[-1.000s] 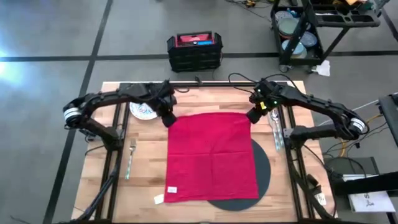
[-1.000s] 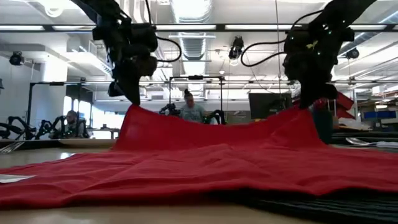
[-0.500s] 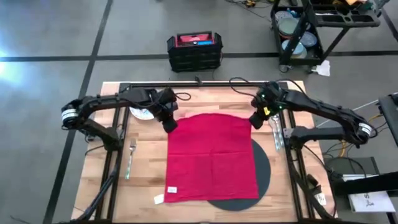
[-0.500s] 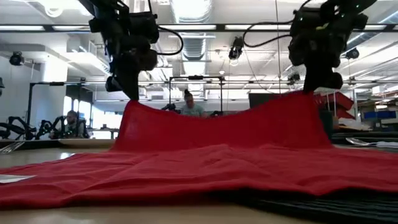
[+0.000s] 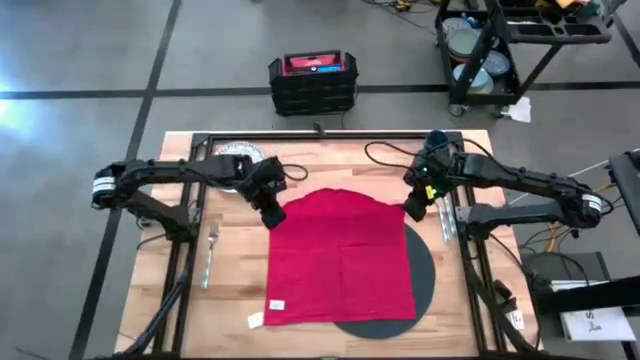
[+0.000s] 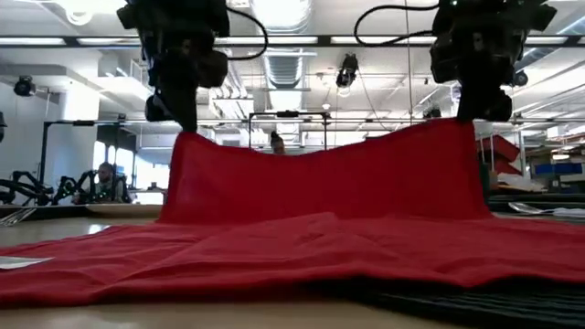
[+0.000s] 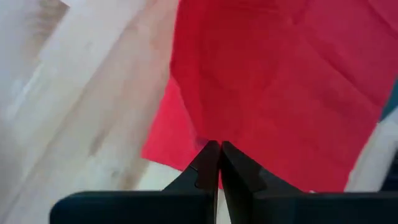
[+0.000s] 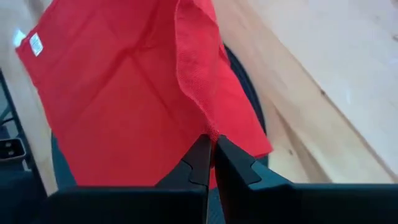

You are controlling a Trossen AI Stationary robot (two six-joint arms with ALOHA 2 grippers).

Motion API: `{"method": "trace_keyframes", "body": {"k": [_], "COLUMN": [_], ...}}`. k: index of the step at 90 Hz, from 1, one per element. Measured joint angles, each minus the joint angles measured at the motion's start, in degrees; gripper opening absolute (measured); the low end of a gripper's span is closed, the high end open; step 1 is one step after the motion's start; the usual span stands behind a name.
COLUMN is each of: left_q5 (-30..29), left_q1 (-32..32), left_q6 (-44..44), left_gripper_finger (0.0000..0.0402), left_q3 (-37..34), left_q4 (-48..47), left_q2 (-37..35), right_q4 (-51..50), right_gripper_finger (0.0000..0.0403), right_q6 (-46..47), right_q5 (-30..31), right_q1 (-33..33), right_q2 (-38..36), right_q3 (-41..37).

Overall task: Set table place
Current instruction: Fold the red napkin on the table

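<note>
At the table's [image 5: 330,150] near edge the red napkin [image 5: 340,270] lies flat, its near part spread over the round dark mat [image 5: 420,270], which shows past the napkin's right and near sides. Farther back the napkin's far edge is lifted off the wood, with the left hand [image 5: 271,214] pinched shut on its far-left corner and the right hand [image 5: 412,209] pinched shut on its far-right corner. A fork [image 5: 210,252] lies near the left edge, more cutlery [image 5: 443,218] seemingly by the right edge, and a plate [image 5: 233,155] near the far-left corner.
</note>
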Motion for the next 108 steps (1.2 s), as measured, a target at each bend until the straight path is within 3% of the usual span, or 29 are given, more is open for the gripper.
{"method": "trace_keyframes", "body": {"k": [47, 108], "left_q5": [-4.31, -5.41], "left_q1": [-7.55, -20.33], "left_q6": [-9.71, -19.36], "left_gripper_finger": [0.0000, 0.0000], "left_q3": [0.02, 5.01], "left_q4": [0.32, -1.59], "left_q2": [-4.48, -6.21], "right_q4": [-0.24, 0.08], "right_gripper_finger": [0.0000, 0.0000], "right_q6": [7.30, 15.10], "right_q5": [0.56, 0.98], "right_q1": [7.83, 21.41], "right_q2": [-10.07, -11.61], "right_q3": [-0.02, -0.07]}}
